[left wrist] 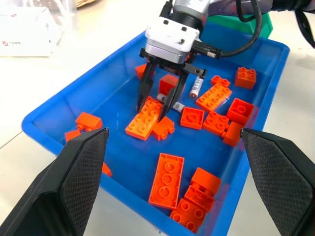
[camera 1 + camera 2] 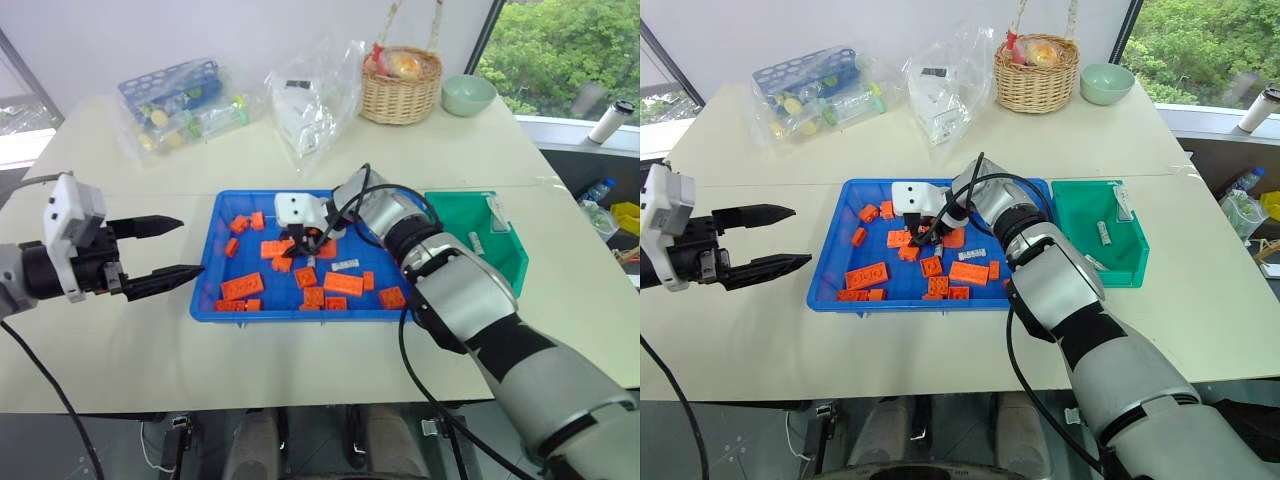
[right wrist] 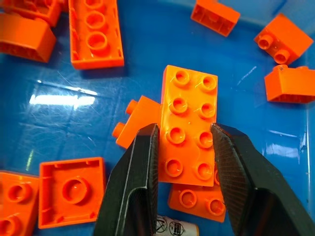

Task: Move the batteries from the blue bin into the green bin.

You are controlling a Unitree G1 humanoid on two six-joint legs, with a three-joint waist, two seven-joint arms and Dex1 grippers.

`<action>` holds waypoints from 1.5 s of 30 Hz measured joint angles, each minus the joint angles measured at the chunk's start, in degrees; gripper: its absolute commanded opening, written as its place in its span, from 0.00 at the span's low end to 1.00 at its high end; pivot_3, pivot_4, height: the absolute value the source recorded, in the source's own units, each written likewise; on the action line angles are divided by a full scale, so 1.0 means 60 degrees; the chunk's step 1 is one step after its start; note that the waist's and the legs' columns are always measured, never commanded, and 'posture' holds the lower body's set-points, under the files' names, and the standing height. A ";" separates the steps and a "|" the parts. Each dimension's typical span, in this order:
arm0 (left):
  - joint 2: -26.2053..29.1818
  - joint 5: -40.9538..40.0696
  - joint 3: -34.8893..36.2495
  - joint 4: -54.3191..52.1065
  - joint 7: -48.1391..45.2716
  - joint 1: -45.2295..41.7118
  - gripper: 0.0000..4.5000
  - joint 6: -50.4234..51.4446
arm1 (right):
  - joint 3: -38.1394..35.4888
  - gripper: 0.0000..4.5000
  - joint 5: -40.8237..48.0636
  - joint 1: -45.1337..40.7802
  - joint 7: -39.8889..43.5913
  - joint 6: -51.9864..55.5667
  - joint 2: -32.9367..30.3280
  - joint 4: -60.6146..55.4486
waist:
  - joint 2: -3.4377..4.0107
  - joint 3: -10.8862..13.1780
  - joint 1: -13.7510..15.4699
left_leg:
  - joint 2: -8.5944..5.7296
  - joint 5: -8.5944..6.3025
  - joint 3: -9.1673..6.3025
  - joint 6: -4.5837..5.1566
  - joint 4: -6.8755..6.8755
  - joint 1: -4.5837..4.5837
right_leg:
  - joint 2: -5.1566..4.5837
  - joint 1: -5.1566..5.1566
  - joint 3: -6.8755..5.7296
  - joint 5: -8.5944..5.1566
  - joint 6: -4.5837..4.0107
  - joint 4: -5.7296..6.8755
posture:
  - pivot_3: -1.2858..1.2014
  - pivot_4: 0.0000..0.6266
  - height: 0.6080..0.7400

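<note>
The batteries (image 1: 196, 86) lie among orange bricks (image 1: 167, 180) in the blue bin (image 2: 207, 290), with a few already in the green bin (image 2: 510, 262); light, rigid and slick, they likely roll, so pinch mid-barrel. The right end effector (image 3: 184, 147) straddles a brick, grip unconfirmed, and one battery beneath it is half hidden; the left end effector (image 2: 165, 250) gapes empty over the counter (image 2: 120, 340).

One blue bin (image 2: 210, 262) holds about eighteen orange toy bricks (image 2: 343, 283) and two visible batteries (image 2: 345, 265); one green bin (image 2: 512, 258) at centre right holds two more batteries (image 2: 476, 242); at the top sit one wicker basket (image 2: 401, 98), one pale green bowl (image 2: 468, 94), two plastic bags (image 2: 318, 100)
</note>
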 measured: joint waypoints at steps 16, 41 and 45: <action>-0.0015 0.0002 -0.0803 -0.0007 -0.0145 -0.0517 1.00 -0.0071 | -0.0119 0.98 0.0747 0.2456 0.0892 0.2992 0.0793 -0.4728 | -0.0004 -0.0002 -0.0095 | -0.0005 0.0000 -0.0015 -0.0003 0.0004 -0.0002 | -0.0005 0.0007 -0.0007 0.0000 0.0000 0.0008 | 0.52 0.24 0.97; -0.0045 0.0248 -0.1416 0.0667 -0.0487 -0.1236 1.00 -0.0456 | 0.0305 0.98 0.0423 0.2112 -0.0664 0.3462 -0.0120 -0.4640 | -0.0005 -0.0002 -0.0188 | -0.0002 0.0001 -0.0014 -0.0004 -0.0006 -0.0001 | 0.0005 0.0000 -0.0007 0.0000 0.0000 0.0010 | 0.52 0.24 0.97; -0.0045 0.0250 -0.1416 0.0668 -0.0493 -0.1236 1.00 -0.0456 | 0.0394 0.93 0.0399 0.2271 -0.0868 0.3336 -0.0102 -0.4870 | -0.0006 -0.0003 -0.0183 | -0.0002 0.0001 -0.0014 -0.0004 -0.0005 0.0001 | 0.0004 0.0003 -0.0007 0.0000 0.0000 0.0010 | 0.52 0.24 0.97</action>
